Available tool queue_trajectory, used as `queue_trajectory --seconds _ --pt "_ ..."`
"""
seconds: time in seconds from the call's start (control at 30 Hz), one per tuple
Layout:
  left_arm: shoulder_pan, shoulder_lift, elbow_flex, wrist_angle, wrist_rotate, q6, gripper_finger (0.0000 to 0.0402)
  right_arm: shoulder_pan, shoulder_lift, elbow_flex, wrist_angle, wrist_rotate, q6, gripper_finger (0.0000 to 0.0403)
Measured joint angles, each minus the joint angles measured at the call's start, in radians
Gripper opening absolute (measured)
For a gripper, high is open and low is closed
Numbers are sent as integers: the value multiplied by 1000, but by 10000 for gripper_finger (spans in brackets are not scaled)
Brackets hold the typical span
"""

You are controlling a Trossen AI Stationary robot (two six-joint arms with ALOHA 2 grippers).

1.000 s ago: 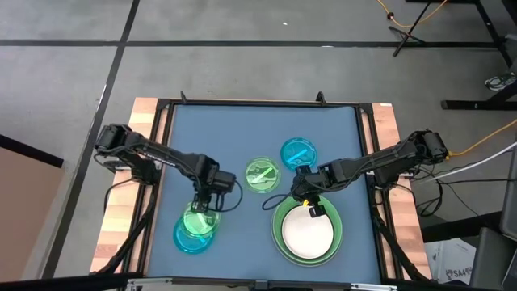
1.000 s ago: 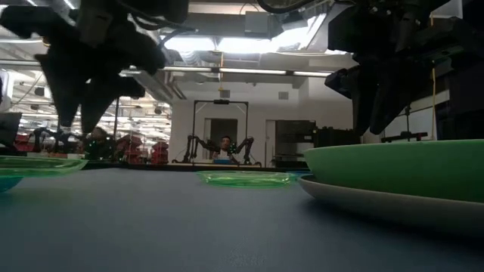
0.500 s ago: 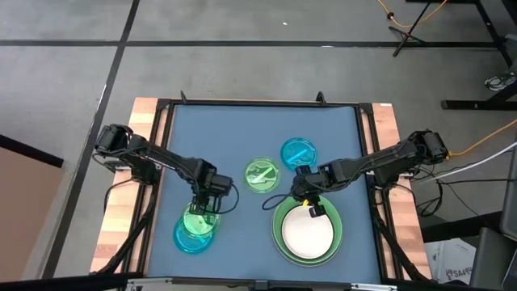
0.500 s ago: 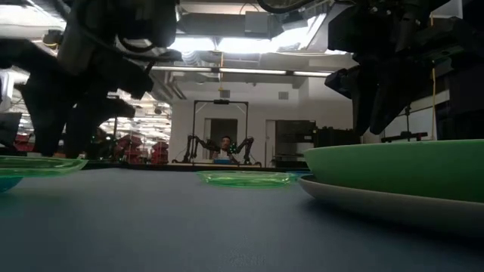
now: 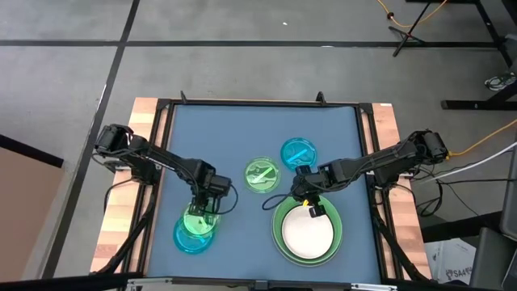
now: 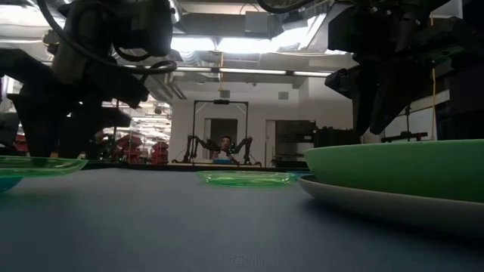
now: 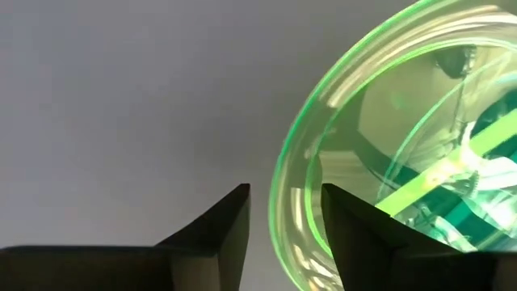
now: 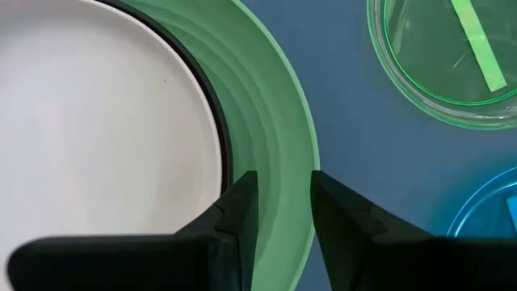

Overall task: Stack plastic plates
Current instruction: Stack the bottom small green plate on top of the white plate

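Observation:
My left gripper is open and low over a small translucent green plate. That plate lies partly on a small blue plate. Its far rim runs between the fingers. My right gripper is narrowly open. It hovers just above the far rim of the light green plate. This plate holds the black plate and the white plate, and rests on the grey plate. Another green plate and another blue plate lie flat mid-table. My left gripper stands astride the far rim of the small green plate from above, one finger inside the plate and one outside. Whether a finger touches the rim, I cannot tell. The plate lies flat on the blue plate.
The blue table mat is bordered by a black frame and wooden side strips. Open mat lies along the far half and between the two plate groups. The low view shows a room with other robot arms far behind.
My left gripper has come down and slightly toward the table's near-left, until its fingers sit at the small green plate's rim. The plates have not moved.

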Motion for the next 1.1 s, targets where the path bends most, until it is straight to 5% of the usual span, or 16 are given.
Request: queue_trajectory --seconds 0.7,1.1 --pt "0 0 0 35 -4 0 9 0 0 0 -1 0 1 105" --pt "0 0 2 31 5 -1 1 0 -137 0 -42 19 0 105"
